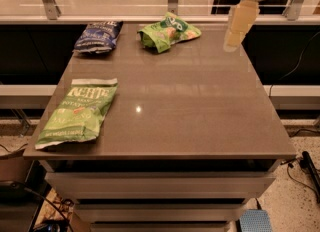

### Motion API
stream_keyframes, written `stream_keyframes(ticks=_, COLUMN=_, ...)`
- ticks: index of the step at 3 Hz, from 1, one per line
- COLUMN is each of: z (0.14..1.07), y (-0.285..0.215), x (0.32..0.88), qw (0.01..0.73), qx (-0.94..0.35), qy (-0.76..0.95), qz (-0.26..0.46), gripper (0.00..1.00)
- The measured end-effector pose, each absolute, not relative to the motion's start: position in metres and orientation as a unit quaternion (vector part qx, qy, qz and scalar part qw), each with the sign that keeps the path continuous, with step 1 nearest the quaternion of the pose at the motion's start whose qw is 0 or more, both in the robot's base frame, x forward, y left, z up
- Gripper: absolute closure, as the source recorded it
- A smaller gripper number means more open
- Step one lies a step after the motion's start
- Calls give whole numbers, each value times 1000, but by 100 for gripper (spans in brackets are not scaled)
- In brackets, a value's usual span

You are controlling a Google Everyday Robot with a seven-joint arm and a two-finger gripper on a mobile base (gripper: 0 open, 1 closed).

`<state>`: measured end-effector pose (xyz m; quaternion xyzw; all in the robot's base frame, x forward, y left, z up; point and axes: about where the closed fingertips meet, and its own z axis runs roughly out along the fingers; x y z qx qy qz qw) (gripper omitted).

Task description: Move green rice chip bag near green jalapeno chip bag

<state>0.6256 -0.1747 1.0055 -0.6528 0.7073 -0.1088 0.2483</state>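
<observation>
The table (200,116) carries three bags. The green jalapeno chip bag (77,112) is laid flat at the near left edge. The green rice chip bag (167,31) is placed at the far edge, well apart from it, with a dark blue bag (97,37) to its left. The gripper (233,40) is held above the far right corner; nothing is carried, and its opening cannot be told. The approach is judged to be in hand: a reach leftward and down onto the rice bag is required. No obstruction is seen between them.
</observation>
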Motion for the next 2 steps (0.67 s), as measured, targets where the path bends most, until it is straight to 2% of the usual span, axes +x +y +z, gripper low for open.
stream_keyframes(ticks=2, z=995, y=-149, x=686, qw=230, qx=-691, qy=677, qz=-103, gripper=0)
